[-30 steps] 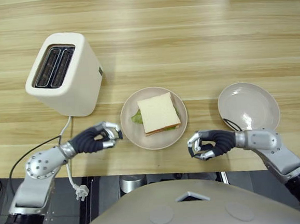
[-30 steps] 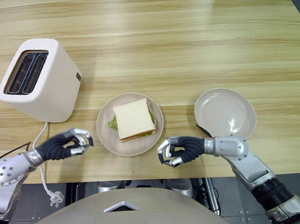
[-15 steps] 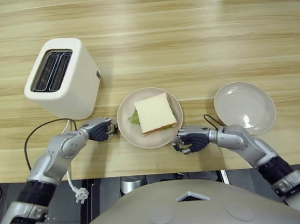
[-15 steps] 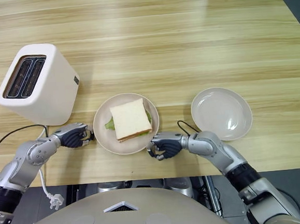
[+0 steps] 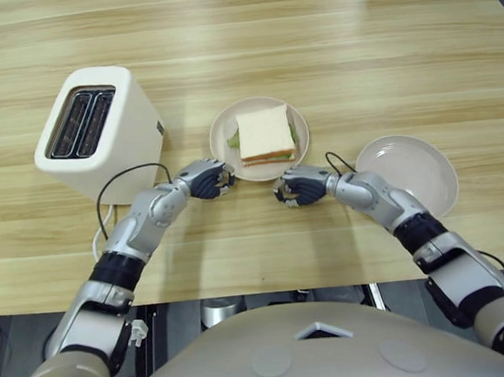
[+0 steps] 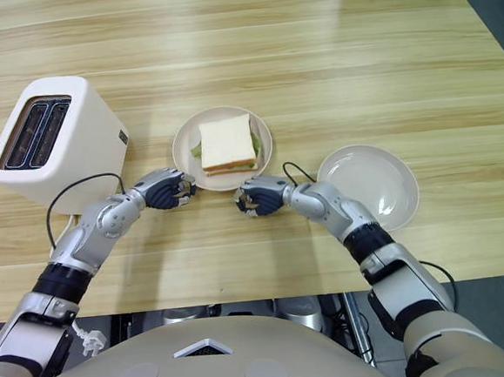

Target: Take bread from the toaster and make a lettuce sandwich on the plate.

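In the left eye view, the assembled sandwich [image 5: 265, 135] is seen lying on the plate [image 5: 223, 152], with green lettuce showing at its left and right edges and its sides set roughly square to the table edge. The left hand [image 5: 206, 180] is held clenched on nothing at the plate's near-left rim. The right hand [image 5: 301, 187] is likewise curled up and empty, just beside the near-right rim. The sandwich thus lies beyond and between the two hands, and the left hand is judged slightly the nearer to the plate. In the right eye view, the toaster [image 6: 52, 143] is shown well to the left of the plate, and an empty second plate [image 6: 370, 188] lies just right of the right forearm. Whether either hand actually touches the rim cannot be told, since the curled fingers cover that edge. The toaster's slots [image 6: 28, 134] appear dark, and it cannot be made out whether any bread is left inside. The black cord [image 6: 89, 176] is partly hidden by the left forearm. With the sandwich built, the task is judged all but done.
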`<state>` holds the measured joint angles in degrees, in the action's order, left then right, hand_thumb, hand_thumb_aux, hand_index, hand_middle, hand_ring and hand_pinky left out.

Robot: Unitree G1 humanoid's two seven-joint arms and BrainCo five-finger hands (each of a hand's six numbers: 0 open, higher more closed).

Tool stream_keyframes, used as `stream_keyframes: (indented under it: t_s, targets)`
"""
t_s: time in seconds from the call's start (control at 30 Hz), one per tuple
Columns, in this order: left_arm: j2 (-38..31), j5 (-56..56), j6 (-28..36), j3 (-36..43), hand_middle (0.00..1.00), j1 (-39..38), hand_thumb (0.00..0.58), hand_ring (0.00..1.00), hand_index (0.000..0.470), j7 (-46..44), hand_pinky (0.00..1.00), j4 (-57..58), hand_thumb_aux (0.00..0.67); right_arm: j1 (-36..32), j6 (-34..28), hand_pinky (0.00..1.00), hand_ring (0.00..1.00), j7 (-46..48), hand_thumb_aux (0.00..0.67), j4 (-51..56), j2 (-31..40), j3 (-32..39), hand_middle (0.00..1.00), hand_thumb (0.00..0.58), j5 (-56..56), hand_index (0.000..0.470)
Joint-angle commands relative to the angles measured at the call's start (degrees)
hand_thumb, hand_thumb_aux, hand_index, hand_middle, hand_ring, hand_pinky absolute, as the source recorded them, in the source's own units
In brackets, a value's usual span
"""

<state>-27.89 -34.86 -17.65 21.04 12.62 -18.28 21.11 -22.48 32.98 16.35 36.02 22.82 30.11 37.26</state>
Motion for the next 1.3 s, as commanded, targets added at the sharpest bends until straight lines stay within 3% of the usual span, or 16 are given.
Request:
stream_keyframes:
  t_s: [0.03, 0.23, 0.5, 0.67, 0.77, 0.8, 0.83, 0.87, 0.9, 0.93, 1.03, 1.1, 1.2, 1.3]
  targets:
    - [2.31, -1.01, -0.24, 2.21, 1.0, 4.91, 0.58, 1.0, 0.46, 1.8, 1.0, 9.41, 0.67, -4.35, -0.5, 1.0, 1.0, -2.1, 0.67, 9.61, -1.83, -0.29, 1.0, 0.58, -0.55, 0.46]
    - [6.49, -3.53, 0.3, 4.91, 1.0, 13.58, 0.58, 1.0, 0.46, 8.24, 1.0, 25.44, 0.67, -12.12, -0.19, 1.0, 1.0, -4.45, 0.67, 23.55, -5.16, -0.92, 1.0, 0.58, -2.24, 0.46]
    - [13.06, -2.46, -0.29, 4.57, 1.0, 21.59, 0.58, 1.0, 0.46, 21.36, 1.0, 40.4, 0.67, -17.48, -0.17, 1.0, 1.0, -7.77, 0.67, 32.43, -8.51, -2.58, 1.0, 0.58, -3.86, 0.46]
    - [13.95, 0.39, -3.12, 2.07, 1.0, 23.39, 0.58, 1.0, 0.46, 26.8, 1.0, 42.14, 0.67, -18.41, 2.44, 1.0, 1.0, -10.15, 0.67, 32.88, -8.72, -4.79, 1.0, 0.58, -5.79, 0.46]
    - [12.64, 3.13, -7.21, 0.39, 1.0, 20.84, 0.58, 1.0, 0.46, 26.39, 1.0, 36.58, 0.67, -16.55, 5.28, 1.0, 1.0, -8.33, 0.67, 30.1, -7.84, -8.1, 1.0, 0.58, -10.19, 0.46]
    - [11.81, 4.28, -9.27, 0.0, 1.0, 18.83, 0.58, 1.0, 0.46, 25.19, 1.0, 33.05, 0.67, -15.38, 6.29, 1.0, 1.0, -7.23, 0.636, 28.35, -7.32, -9.29, 1.0, 0.578, -11.99, 0.437]
    - [10.96, 6.2, -11.22, -0.46, 1.0, 16.19, 0.468, 1.0, 0.258, 22.67, 1.0, 28.61, 0.376, -14.0, 7.21, 1.0, 1.0, -5.73, 0.447, 26.27, -6.81, -10.52, 1.0, 0.516, -14.07, 0.307]
    - [9.92, 9.49, -12.73, -1.2, 0.29, 12.37, 0.0, 0.29, 0.0, 19.23, 0.29, 21.85, 0.0, -12.06, 7.95, 0.12, 0.12, -3.93, 0.0, 23.15, -6.19, -12.08, 0.12, 0.0, -16.9, 0.0]
    - [8.99, 13.67, -12.91, -2.09, 0.29, 8.42, 0.0, 0.29, 0.0, 15.44, 0.29, 14.19, 0.0, -10.05, 8.55, 0.12, 0.12, -2.43, 0.0, 19.94, -5.55, -13.6, 0.12, 0.0, -19.67, 0.0]
    - [7.83, 19.17, -11.85, -3.08, 0.0, 4.0, 0.0, 0.0, 0.0, 11.19, 0.0, 5.09, 0.0, -7.72, 9.08, 0.0, 0.0, -0.86, 0.0, 16.0, -4.9, -15.26, 0.0, 0.0, -22.89, 0.0]
    - [3.54, 35.34, -7.1, -7.5, 0.0, -6.79, 0.0, 0.0, 0.0, 2.73, 0.0, -17.82, 0.0, -1.75, 8.8, 0.0, 0.0, 2.36, 0.0, 4.69, -4.73, -20.36, 0.0, 0.0, -33.31, 0.0]
    - [2.39, 42.56, -4.85, -12.01, 0.0, -10.45, 0.0, 0.0, 0.0, 1.68, 0.0, -25.63, 0.0, 0.56, 8.05, 0.0, 0.0, 2.32, 0.0, 0.09, -5.04, -22.5, 0.0, 0.0, -36.34, 0.0]
    - [5.62, 45.99, -3.28, -19.66, 0.0, -9.66, 0.0, 0.0, 0.0, 6.53, 0.0, -23.57, 0.0, 1.96, 10.34, 0.0, 0.0, -0.35, 0.0, -2.86, -8.36, -25.53, 0.0, 0.0, -39.81, 0.0]
    - [8.49, 39.8, -4.31, -23.17, 0.0, -6.71, 0.0, 0.0, 0.0, 12.63, 0.0, -16.68, 0.0, 0.94, 14.16, 0.0, 0.0, -3.18, 0.0, -1.42, -11.97, -27.74, 0.0, 0.0, -40.05, 0.0]
